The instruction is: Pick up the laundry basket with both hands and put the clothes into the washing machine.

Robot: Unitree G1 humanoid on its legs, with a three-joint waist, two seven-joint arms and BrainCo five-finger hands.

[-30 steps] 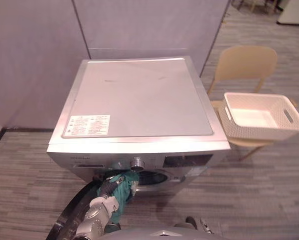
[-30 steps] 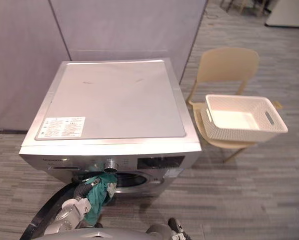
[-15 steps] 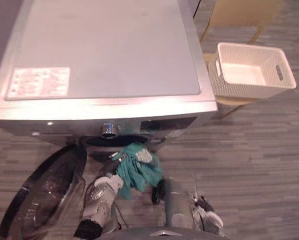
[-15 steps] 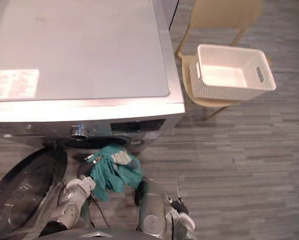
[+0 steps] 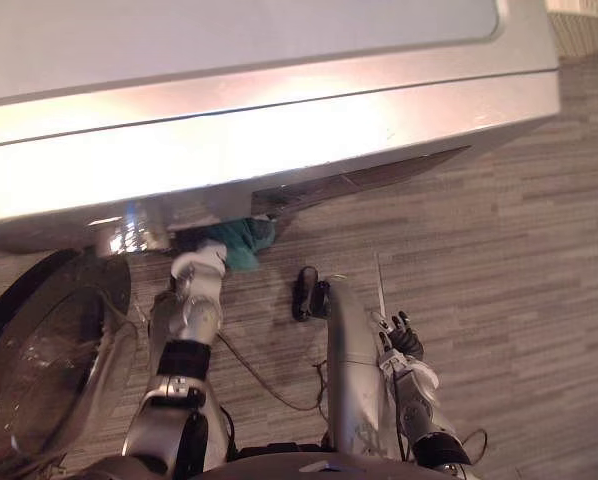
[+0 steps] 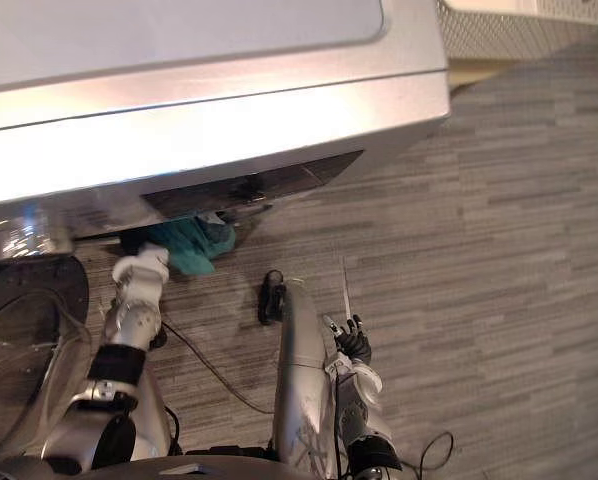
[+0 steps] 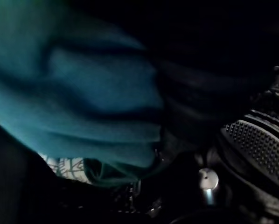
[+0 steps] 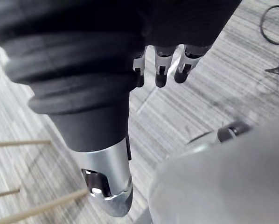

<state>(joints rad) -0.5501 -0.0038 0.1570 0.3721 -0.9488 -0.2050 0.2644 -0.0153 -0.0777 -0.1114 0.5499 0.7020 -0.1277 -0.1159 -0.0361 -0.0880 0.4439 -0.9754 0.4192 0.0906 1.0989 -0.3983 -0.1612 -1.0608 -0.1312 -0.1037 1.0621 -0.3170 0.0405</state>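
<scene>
- Teal cloth [image 5: 241, 238] lies at the drum mouth of the washing machine [image 5: 279, 120], partly hidden under the front panel. The door [image 5: 39, 380] is swung open.
- Left hand [image 7: 254, 142] is against the cloth; its grip cannot be told.
- Right hand [image 5: 308, 292] hangs low over the floor [image 5: 499, 300], fingers relaxed and empty.
- White basket [image 6: 509, 35] stands beside the machine, well apart from both hands.

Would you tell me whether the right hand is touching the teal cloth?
Apart. The left eye view shows the right hand over the floor, well clear of the cloth under the washer's front edge.
</scene>
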